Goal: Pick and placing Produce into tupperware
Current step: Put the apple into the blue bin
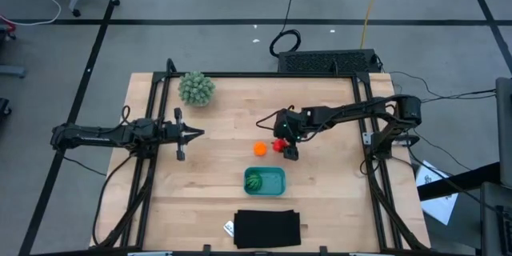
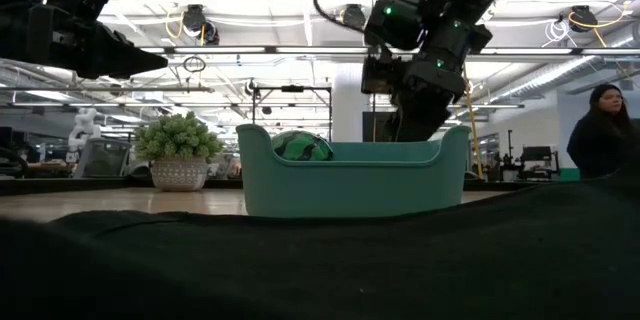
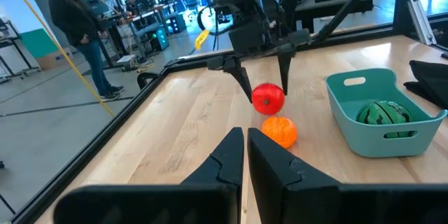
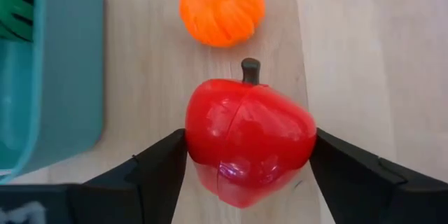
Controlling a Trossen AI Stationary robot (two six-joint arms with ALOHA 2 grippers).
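The table point(image 1: 216, 184) is a pale wood-plank rectangle with a smooth surface, bordered by a black metal frame. A wide bare strip of wood lies between the two arms.

The left arm reaches in from the left edge; the left gripper point(image 1: 196, 134) hangs above bare wood, its fingers point(image 3: 227, 157) pressed together and holding nothing.

The right arm reaches in from the right edge. The right gripper point(image 4: 248, 157) is over the table's middle, its two dark fingers touching opposite sides of the red piece point(image 4: 248, 140). The piece is clamped between them. Whether it is lifted off the wood cannot be told.

A flat black rectangle point(image 1: 268, 228) lies at the near table edge, with matte cloth-like folds.

The tupperware point(image 1: 276, 181) is a teal plastic tub with rounded corners and a cut-out handle, standing between the black rectangle and the right gripper. It holds the dark green striped ball point(image 1: 254, 182) at its left end; the rest of the tub is open.

A fuzzy pale-green ball plant point(image 1: 196, 88) sits in a pot near the far left corner.

The red piece is glossy, smooth, with a short dark stem. The orange piece point(image 1: 260, 149), round and ribbed, lies on the wood just beside it, apart from the tub.
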